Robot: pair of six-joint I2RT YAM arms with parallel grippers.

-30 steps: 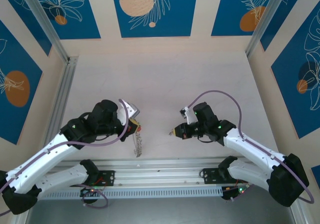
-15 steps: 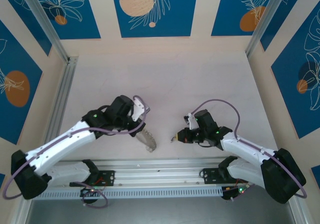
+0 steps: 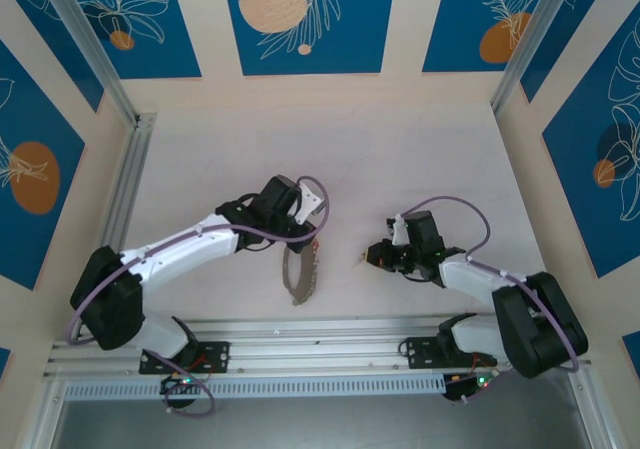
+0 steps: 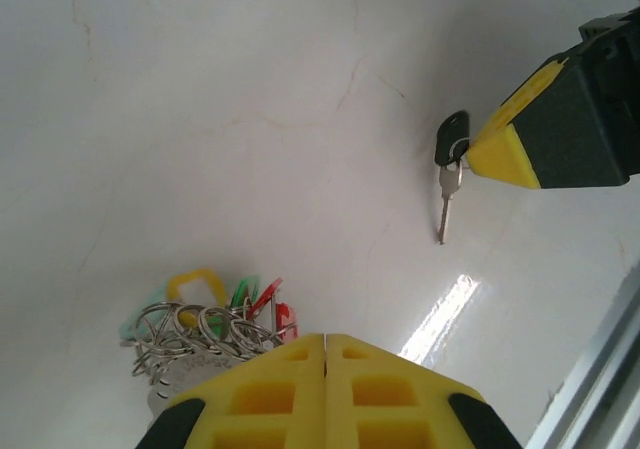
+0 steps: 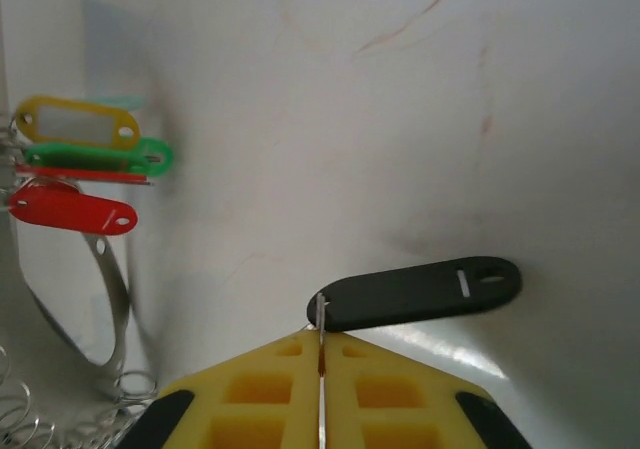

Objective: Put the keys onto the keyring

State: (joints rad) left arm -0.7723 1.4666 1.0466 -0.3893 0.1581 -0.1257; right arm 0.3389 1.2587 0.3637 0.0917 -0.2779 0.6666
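Hiding the black key's [image 5: 415, 294] near end between the right gripper's [image 5: 320, 354] fingers; cropping the keyring [image 5: 112, 299] at the view's left edge; burying its hoop behind the left gripper [image 4: 326, 343].

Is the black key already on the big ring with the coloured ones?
No, the black key sits apart from the keyring, at the right hand's tip.

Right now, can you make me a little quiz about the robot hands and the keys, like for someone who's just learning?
1. True or false: the right gripper is pinching the black key.
2. What does the left gripper hold? A) the keyring B) the black key C) nothing
3. Fill in: in the right wrist view, the topmost tag on the keyring is ___.
Key: 1 true; 2 A; 3 yellow, the yellow tag.
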